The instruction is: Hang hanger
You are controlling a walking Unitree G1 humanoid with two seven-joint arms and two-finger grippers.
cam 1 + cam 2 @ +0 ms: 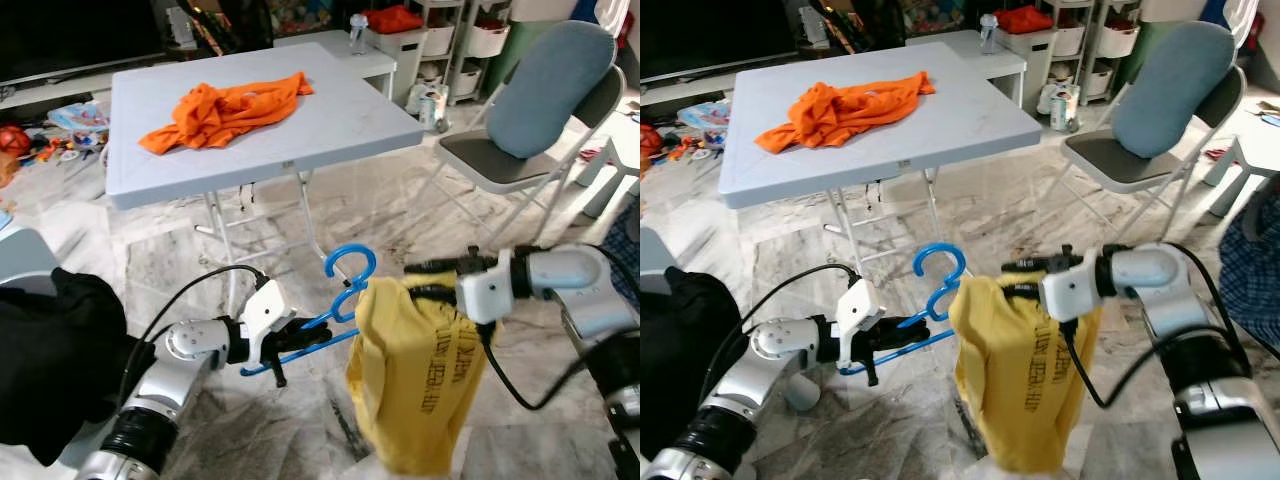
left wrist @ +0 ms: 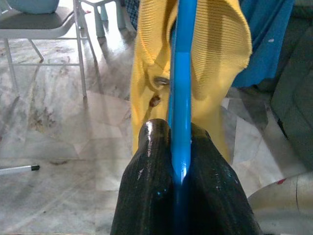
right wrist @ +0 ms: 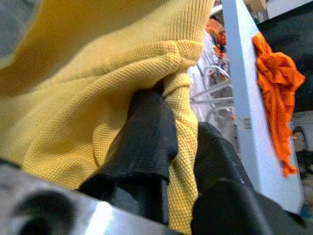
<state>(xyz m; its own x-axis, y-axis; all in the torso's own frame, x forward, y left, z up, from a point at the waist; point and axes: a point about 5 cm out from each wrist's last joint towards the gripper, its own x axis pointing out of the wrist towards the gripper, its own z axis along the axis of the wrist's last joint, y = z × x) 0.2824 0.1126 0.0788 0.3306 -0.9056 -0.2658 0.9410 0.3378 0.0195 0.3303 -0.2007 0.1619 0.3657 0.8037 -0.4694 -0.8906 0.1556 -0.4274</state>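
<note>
Nearest the robot, at the near left, a heap of black cloth (image 1: pixel 50 350) is seen beside the left arm. The left gripper (image 1: pixel 283 345) is held low over the marble floor (image 1: pixel 400 215), and its two black fingers (image 2: pixel 151 161) are closed tight on the upper arm of the blue hanger (image 1: pixel 335 300). The hanger is carried in the air between the two arms, tilted, with its hook (image 1: pixel 350 262) standing up at the middle of the scene. A yellow shirt (image 1: pixel 415 375) is draped from the right end of the hanger and hangs down almost to the floor, black lettering running down its front. The right gripper (image 1: pixel 425 280) is placed at the top of the shirt, just right of the hook, and a fold of the yellow knit is pinched between its fingers (image 3: pixel 151 127).

Farther off, a pale folding table (image 1: pixel 330 125) stands on the floor, and an orange garment (image 1: pixel 225 108) lies crumpled on its top. To the far right a folding chair (image 1: pixel 500 165) with a blue-grey cushion (image 1: pixel 550 85) against its back is found. Beyond the table, white shelving with bins (image 1: pixel 440 40) is lined along the far side, and toys (image 1: pixel 40 140) are scattered on the floor at the far left.
</note>
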